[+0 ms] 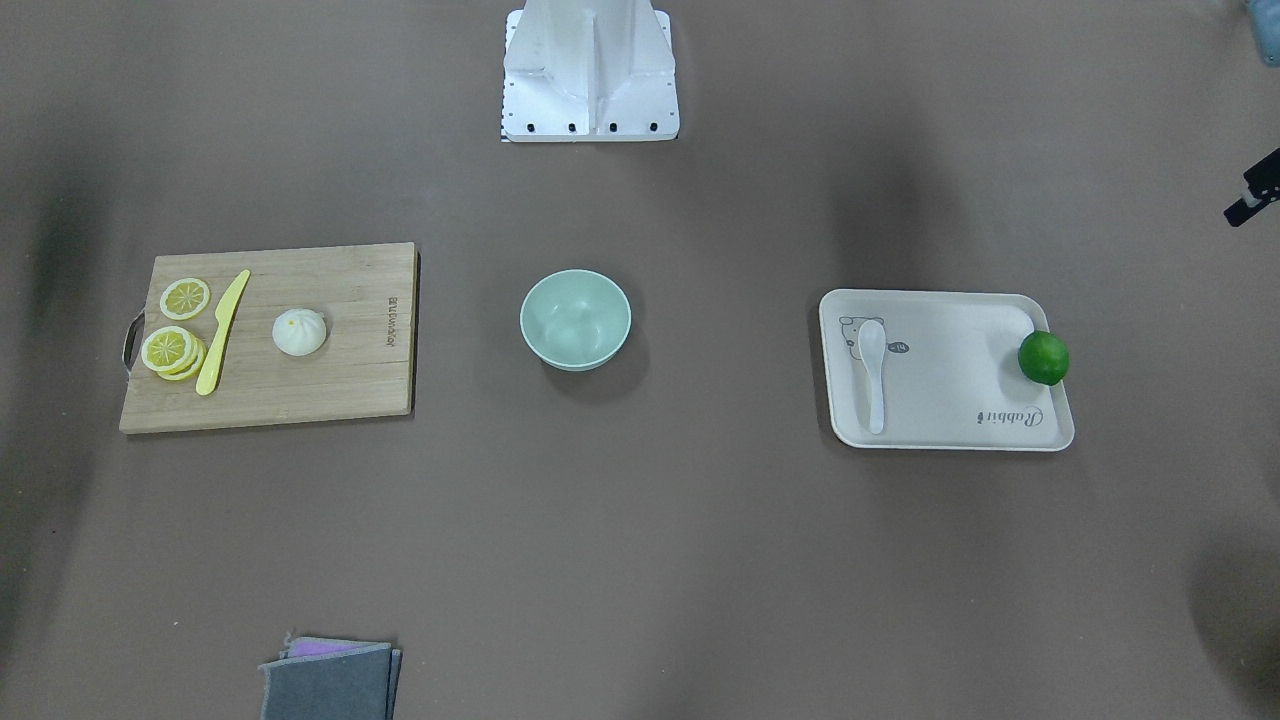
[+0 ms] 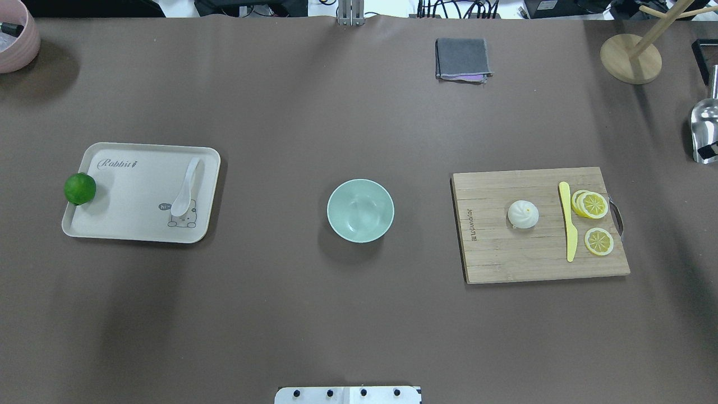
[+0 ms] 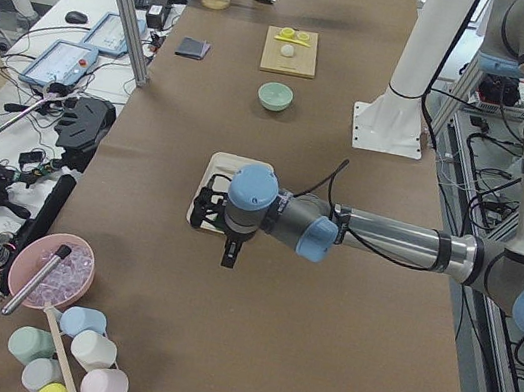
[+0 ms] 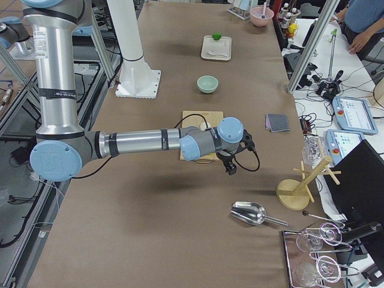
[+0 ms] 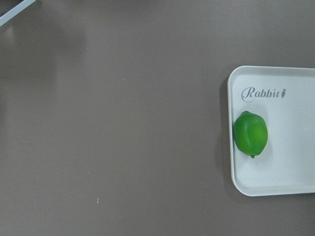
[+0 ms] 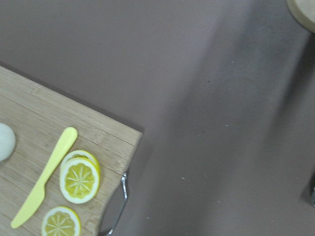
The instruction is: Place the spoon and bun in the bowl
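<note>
Silver-tube left arm (image 3: 386, 240) w/ pale-blue joint caps, grey joints, black cable, black left claw (image 3: 228, 251), white base post (image 3: 418, 61)

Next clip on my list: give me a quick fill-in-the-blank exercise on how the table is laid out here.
1. The spoon lies on a tray that also holds a green ____.
2. The bun sits on the cutting board, next to a yellow plastic ____.
3. The bowl stands on the table between the tray and the cutting board, and inside it is ____.

Missing words: lime; knife; empty.
</note>
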You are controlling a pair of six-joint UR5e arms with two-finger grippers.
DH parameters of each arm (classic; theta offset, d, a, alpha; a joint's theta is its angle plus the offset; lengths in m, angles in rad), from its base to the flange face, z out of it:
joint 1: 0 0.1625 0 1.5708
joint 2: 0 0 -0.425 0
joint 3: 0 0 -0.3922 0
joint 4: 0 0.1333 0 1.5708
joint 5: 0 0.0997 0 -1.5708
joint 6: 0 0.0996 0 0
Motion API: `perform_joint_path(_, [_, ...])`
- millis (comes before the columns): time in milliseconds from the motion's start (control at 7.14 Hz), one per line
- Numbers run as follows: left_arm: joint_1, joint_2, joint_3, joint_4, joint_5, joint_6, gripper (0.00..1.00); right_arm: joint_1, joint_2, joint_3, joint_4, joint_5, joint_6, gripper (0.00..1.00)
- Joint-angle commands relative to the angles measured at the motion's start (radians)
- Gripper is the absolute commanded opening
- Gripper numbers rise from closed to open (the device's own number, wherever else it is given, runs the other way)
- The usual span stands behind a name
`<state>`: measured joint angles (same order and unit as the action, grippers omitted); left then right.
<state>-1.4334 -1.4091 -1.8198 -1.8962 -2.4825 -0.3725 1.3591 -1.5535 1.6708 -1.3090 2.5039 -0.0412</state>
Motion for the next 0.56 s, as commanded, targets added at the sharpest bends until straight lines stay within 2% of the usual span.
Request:
perform_joint_path(0, [0.111, -0.066, 0.004, -0.065, 0.092, -0.197, 0.98, -0.162, 0.003, 0.088, 0.074, -0.084, 0.326, 1.0])
perform_joint_path(280, [0.302, -0.192, 0.008, -0.063, 0.207, -0.453, 0.97, -0.294, 0.012, 0.119, 0.137, -0.187, 0.499, 0.98])
perform_joint_path(420, [0.361, -0.227, 0.011, -0.058, 0.244, -0.498, 0.97, -0.392, 0.013, 0.174, 0.137, -0.283, 0.602, 0.95])
